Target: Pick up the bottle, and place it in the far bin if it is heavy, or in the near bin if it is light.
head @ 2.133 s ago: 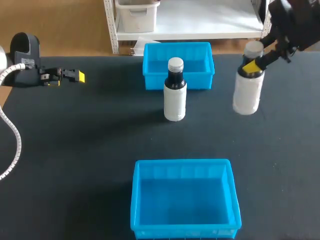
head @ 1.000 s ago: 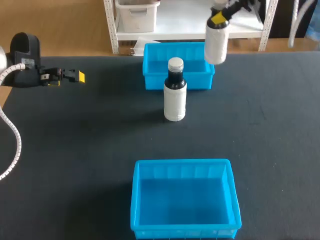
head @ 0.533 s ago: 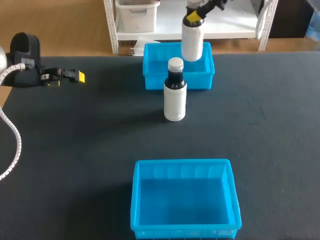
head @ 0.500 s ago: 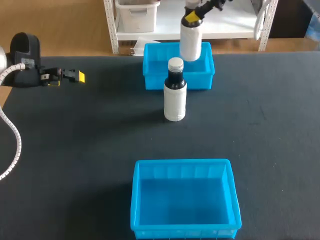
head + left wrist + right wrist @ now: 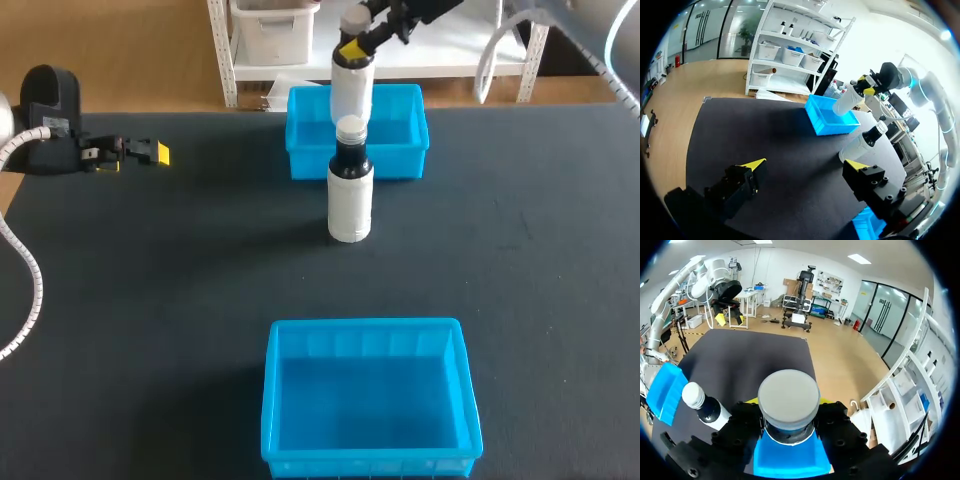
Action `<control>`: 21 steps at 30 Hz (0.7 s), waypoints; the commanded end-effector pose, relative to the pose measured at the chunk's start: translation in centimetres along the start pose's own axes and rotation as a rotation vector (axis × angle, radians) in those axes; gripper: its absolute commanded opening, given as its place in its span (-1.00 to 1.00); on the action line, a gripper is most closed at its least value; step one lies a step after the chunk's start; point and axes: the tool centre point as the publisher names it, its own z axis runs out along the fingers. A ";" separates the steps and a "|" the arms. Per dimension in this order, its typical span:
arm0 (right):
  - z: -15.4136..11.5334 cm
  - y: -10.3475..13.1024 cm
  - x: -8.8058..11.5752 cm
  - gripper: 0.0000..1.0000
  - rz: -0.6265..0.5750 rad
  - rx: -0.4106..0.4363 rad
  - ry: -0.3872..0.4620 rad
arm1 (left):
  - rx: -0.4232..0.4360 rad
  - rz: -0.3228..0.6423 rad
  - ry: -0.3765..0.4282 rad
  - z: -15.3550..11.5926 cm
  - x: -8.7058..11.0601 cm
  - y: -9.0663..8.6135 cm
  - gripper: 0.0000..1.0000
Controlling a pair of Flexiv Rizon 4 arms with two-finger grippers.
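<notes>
right gripper (image 5: 352,48): clamped on the neck of the held bottle (image 5: 351,92), yellow tips on either side just under its grey cap.
held bottle: hangs upright above the far bin (image 5: 303,160).
standing bottle (image 5: 350,195): upright on the table (image 5: 150,300), just in front of the far bin.
near bin (image 5: 272,400): at the table's near edge, well apart from both bottles.
left gripper (image 5: 805,167): fingers wide apart, over the table's left side.

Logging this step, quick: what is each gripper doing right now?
Left gripper: open, empty.
Right gripper: shut on the bottle it holds up.
</notes>
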 end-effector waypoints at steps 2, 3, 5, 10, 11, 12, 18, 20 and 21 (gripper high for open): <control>1.9 -2.0 -0.7 -1.00 -0.006 -0.433 0.010 | 0.000 0.000 0.000 0.0 0.0 0.0 1.00; 2.2 -2.1 -0.7 -1.00 -0.006 -0.438 0.011 | 0.000 0.000 0.000 0.0 0.0 0.0 1.00; 2.7 -2.2 -0.7 -1.00 -0.003 -0.453 0.015 | 0.000 0.000 0.000 0.0 0.0 0.0 1.00; 4.0 -2.6 -0.6 -1.00 0.014 -0.500 0.004 | 0.000 0.000 0.000 0.0 0.0 0.0 1.00; 4.2 -2.7 -0.6 -1.00 0.019 -0.509 0.000 | 0.000 0.000 0.000 0.0 0.0 0.0 1.00; 4.4 -2.8 -0.5 -1.00 0.026 -0.519 -0.008 | 0.000 0.000 0.000 0.0 0.0 0.0 1.00; 5.5 -2.7 0.0 -1.00 0.067 -0.563 -0.013 | 0.000 0.000 0.000 0.0 0.0 0.0 1.00; 5.7 -2.6 0.1 -1.00 0.079 -0.576 -0.013 | 0.000 0.000 0.000 0.0 0.0 0.0 1.00; 5.8 -2.5 0.1 -1.00 0.085 -0.582 -0.011 | 0.000 0.000 0.000 0.0 0.0 0.0 1.00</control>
